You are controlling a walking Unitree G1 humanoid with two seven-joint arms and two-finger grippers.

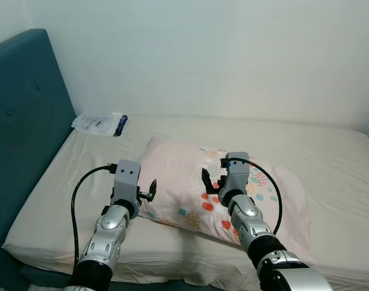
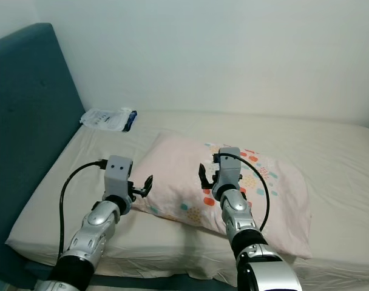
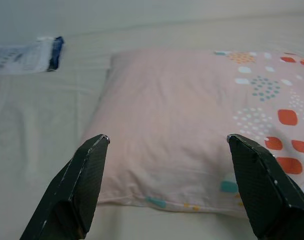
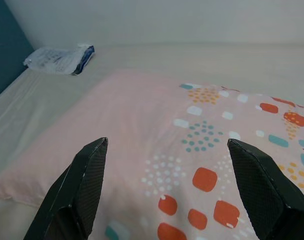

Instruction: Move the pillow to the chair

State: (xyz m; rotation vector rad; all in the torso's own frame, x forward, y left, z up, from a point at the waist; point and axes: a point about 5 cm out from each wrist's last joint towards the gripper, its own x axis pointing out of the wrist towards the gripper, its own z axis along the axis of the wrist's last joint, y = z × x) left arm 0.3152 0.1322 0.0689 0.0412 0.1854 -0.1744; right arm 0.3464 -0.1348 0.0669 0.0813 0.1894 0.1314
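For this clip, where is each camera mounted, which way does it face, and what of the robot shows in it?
Left eye view: on the head, looking down at the bed; both arms, left gripper, right gripper over the pillow.
Right eye view: stereo twin, same scene.
Left wrist view: faces the pillow's near edge between open fingers.
Right wrist view: above the pillow's dotted top, between open fingers.
Shared: both wrist views catch the plastic packet.
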